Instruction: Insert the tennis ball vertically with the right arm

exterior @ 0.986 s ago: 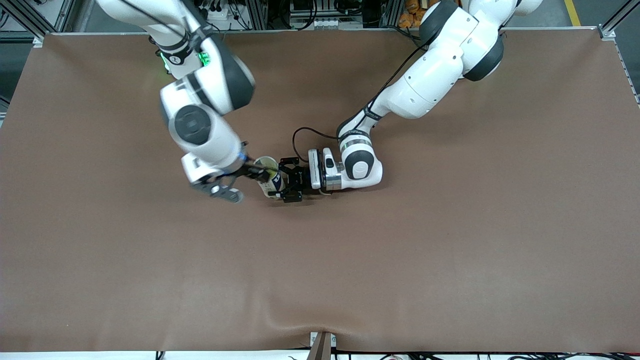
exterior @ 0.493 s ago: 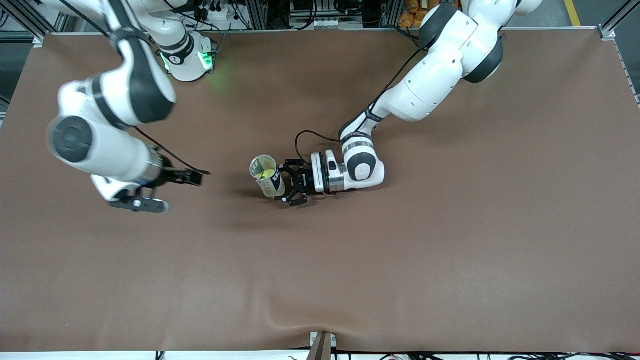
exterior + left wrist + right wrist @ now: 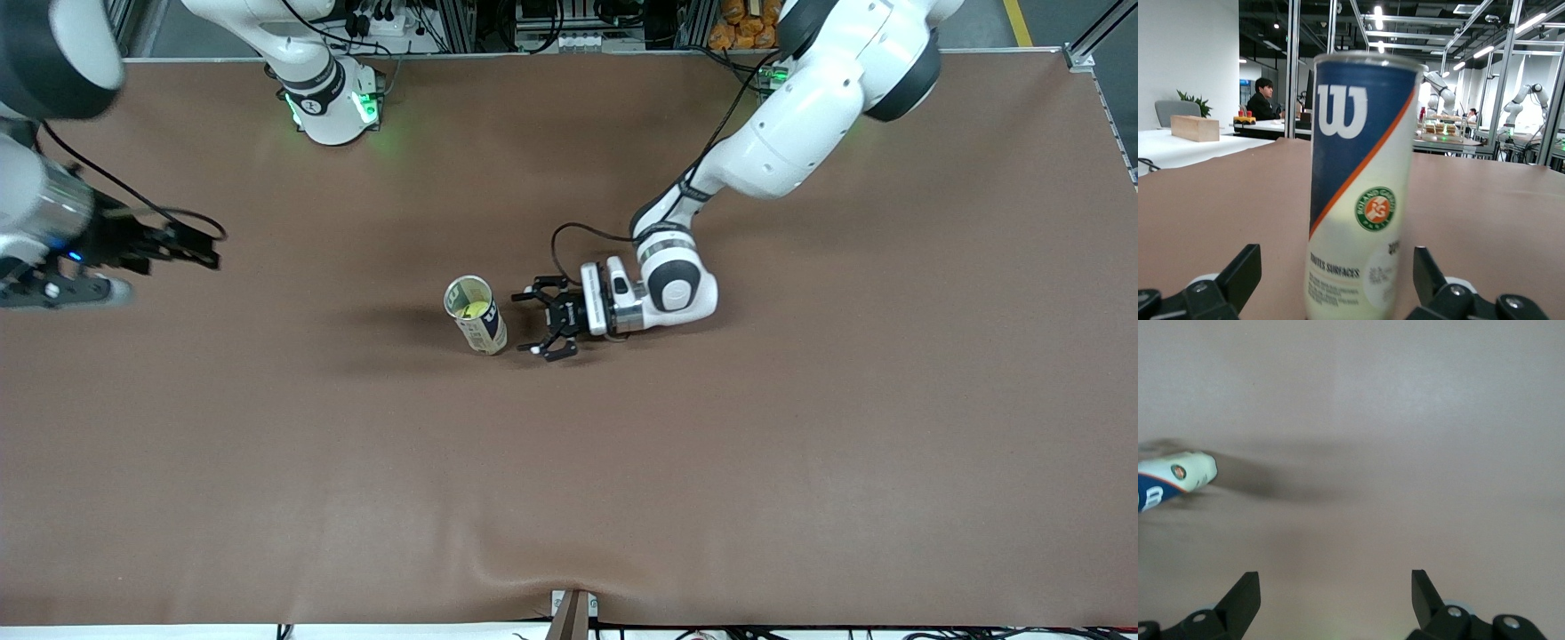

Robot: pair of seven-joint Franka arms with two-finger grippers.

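front view — yellow tennis ball (image 3: 477,309) inside upright can (image 3: 480,327)

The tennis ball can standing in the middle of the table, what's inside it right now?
Through the open top of the tennis ball can, a yellow-green tennis ball shows inside. Anything lower in the can is hidden by the ball and the can's wall.

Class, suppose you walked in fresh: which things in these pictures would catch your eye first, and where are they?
An upright tennis ball can stands mid-table on the brown table, open-topped, with a yellow tennis ball inside. The left gripper sits low beside it, open and apart. The right gripper hangs open over the right arm's end of the table.
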